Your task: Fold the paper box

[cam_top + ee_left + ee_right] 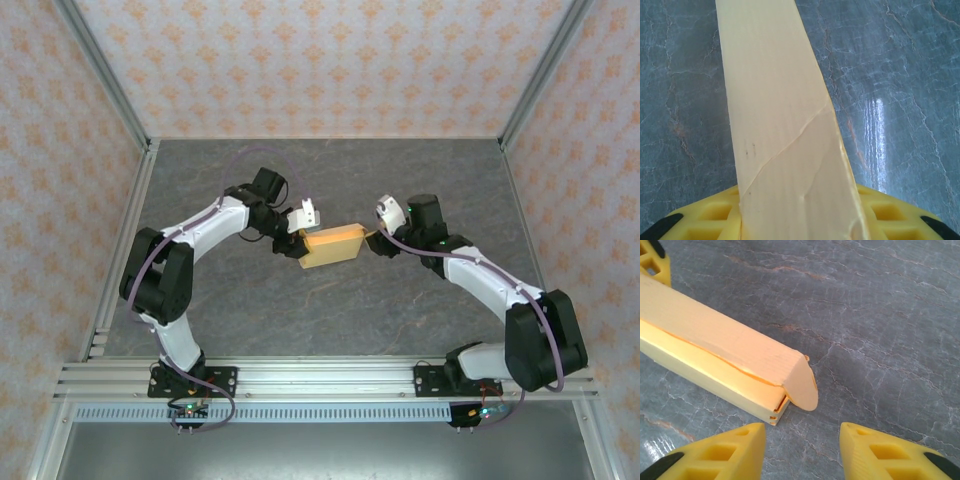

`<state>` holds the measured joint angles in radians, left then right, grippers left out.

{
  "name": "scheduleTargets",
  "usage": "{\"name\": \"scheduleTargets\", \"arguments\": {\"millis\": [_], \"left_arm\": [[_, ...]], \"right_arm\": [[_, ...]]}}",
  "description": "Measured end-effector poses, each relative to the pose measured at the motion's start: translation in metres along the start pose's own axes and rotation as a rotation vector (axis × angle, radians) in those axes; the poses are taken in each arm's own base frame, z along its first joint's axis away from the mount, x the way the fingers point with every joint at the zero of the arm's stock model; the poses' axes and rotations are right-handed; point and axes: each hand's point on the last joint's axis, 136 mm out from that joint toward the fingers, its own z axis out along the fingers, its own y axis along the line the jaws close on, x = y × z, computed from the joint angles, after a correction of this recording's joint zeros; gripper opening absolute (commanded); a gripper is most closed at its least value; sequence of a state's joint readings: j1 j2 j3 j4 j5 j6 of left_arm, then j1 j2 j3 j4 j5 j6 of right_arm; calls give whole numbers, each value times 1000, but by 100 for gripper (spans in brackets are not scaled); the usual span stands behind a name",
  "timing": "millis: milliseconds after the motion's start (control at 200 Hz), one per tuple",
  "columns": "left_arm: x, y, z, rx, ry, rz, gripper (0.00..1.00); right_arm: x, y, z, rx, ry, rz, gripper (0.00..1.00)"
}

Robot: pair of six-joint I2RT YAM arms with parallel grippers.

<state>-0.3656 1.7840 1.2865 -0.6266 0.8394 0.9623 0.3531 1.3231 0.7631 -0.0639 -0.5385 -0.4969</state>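
The paper box (333, 245) lies over the middle of the table (330, 330), stretched between the two arms and already a long closed shape. The left gripper (294, 242) has one end pinched between its fingers (705, 222); seen from that wrist, the box runs straight out from the jaws. The right gripper (802, 432) hangs just short of the other end, jaws spread and touching nothing.

What's left there, I'd say, is the rounded flap (804, 385), which stands a little proud of the end. The long seam (715, 357) beside it also gapes slightly.

To do this well, the left side should hold firm and level so the box can't swing. The right should come in square to the end and press the flap flat; pushed from an angle, the thin card will likely buckle. I can't tell whether the box rests on the table or hangs just above it.
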Motion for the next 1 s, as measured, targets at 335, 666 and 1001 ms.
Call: {"name": "scheduleTargets", "arguments": {"millis": [335,666,1001], "left_arm": [[-1,1,2,17,0,9,31],[-2,0,1,23,5,18,31],[-1,0,1,26,7,16,31]], "right_arm": [[7,3,10,-37,25,-45,38],[6,0,17,-38,37,-42,30],[3,-6,24,-29,44,-48,21]]}}
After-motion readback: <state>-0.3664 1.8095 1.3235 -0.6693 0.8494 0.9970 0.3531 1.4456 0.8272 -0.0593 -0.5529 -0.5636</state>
